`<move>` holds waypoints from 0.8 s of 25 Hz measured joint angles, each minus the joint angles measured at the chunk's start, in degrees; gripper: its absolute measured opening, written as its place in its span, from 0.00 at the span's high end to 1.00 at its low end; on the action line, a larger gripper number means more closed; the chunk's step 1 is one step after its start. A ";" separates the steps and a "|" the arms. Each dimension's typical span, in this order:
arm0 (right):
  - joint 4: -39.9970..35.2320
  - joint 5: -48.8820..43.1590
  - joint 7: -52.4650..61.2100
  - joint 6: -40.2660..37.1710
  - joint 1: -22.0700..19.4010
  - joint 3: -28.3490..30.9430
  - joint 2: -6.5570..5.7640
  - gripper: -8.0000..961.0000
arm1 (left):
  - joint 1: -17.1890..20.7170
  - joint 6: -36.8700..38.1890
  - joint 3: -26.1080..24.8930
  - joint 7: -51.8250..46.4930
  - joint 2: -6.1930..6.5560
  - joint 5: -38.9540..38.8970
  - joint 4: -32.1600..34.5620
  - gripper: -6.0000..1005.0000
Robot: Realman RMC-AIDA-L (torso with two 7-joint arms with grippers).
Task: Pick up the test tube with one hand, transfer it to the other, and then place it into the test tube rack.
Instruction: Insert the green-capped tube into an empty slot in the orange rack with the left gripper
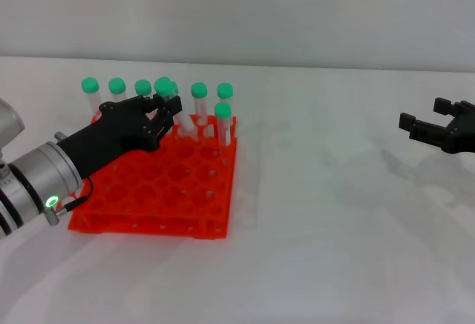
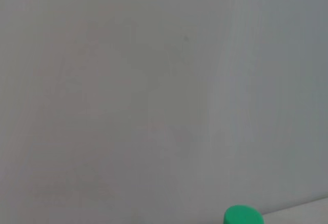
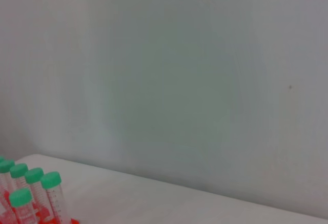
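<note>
Hidden behind the left gripper (image 1: 168, 109): only the middle of the test tube (image 1: 164, 85), with its round green cap and clear lower part showing. Most likely clamped on the tube. Cap poking out at 12 o'clock from the gripper's tip, above the back row of the test tube rack (image 1: 185, 190). Slim, clear, tilted, capped like the other tubes (image 1: 199, 90) standing along the rack's far edge.

In the left wrist view, just one green cap (image 2: 243, 216), cut off by the frame edge; impossible to say which tube. In the right wrist view, a cluster of capped tubes (image 3: 51, 180) cut off at a corner, with a scrap of orange-red below.

Right gripper (image 1: 428, 118) out at 3 o'clock above the white table (image 1: 334, 250), well apart from the rack, partly cut off by the frame, spread wide, holding nothing.
</note>
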 joint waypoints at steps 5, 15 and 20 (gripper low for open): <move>0.00 0.11 0.00 -0.03 -0.02 0.00 0.00 0.11 | -0.51 -0.71 0.00 0.00 0.00 0.09 -0.51 0.76; 0.07 0.12 0.00 -0.08 0.16 0.00 0.07 0.11 | -2.39 -1.51 0.00 -0.26 0.00 0.21 -3.19 0.76; 0.47 0.12 0.00 -0.12 0.49 0.00 0.09 0.11 | -3.11 -2.11 0.06 -0.37 -0.02 0.20 -4.82 0.76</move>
